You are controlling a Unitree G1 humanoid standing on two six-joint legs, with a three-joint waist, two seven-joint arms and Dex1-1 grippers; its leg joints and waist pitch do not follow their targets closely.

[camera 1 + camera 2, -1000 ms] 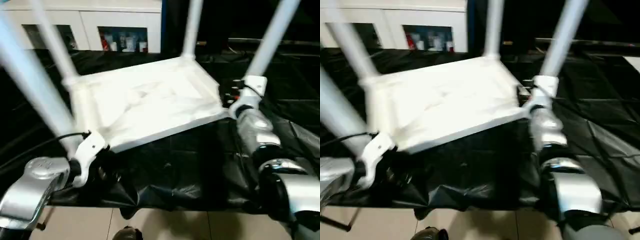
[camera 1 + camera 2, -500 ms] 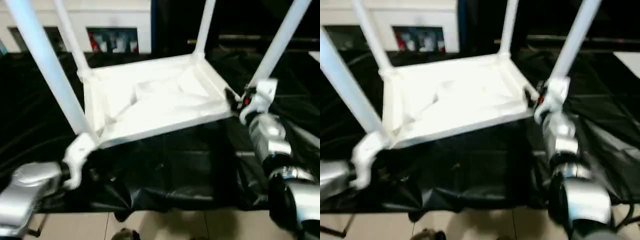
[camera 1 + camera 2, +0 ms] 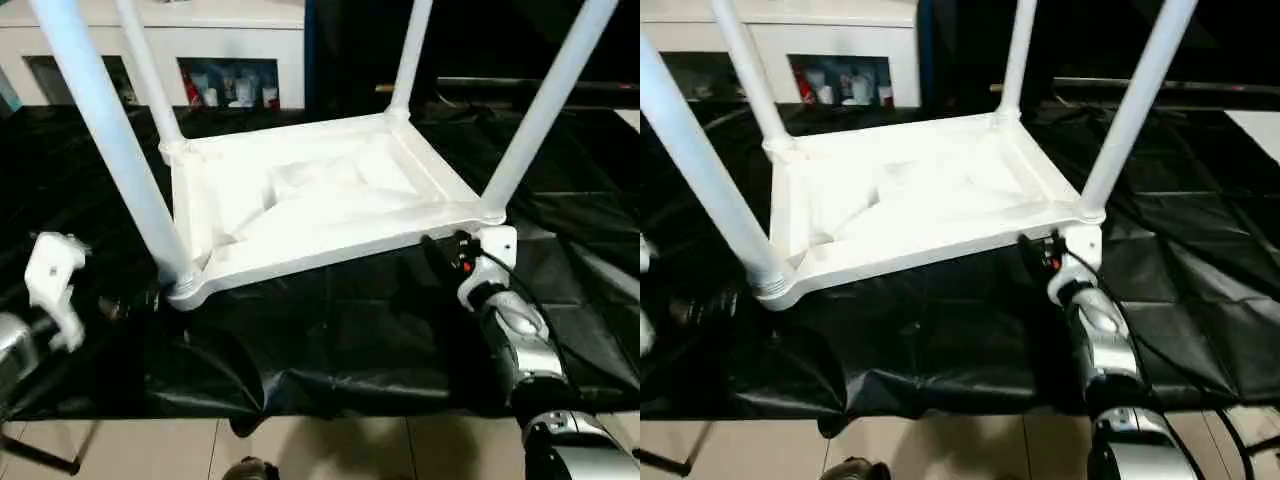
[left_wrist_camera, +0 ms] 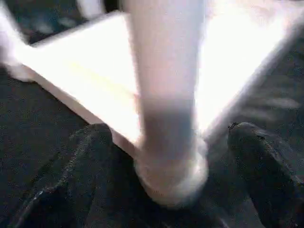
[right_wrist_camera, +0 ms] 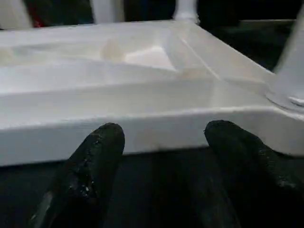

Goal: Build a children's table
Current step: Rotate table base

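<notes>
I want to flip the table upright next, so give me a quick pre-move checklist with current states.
1. Four legs standing in the tabletop corners: ok.
2. Legs fully seated in the sockets: cannot tell.
3. Left gripper open, fingers either side of the near-left leg, not clamped: ok.
4. Right gripper open, short of the tabletop's near edge: ok.
5. Tabletop lying flat on the black-draped work table: ok.

Background: black-draped work table (image 3: 330,330); white cabinet (image 3: 200,40) behind it, with small bottles (image 3: 232,92) in an open compartment; tiled floor (image 3: 330,450) below.
</notes>
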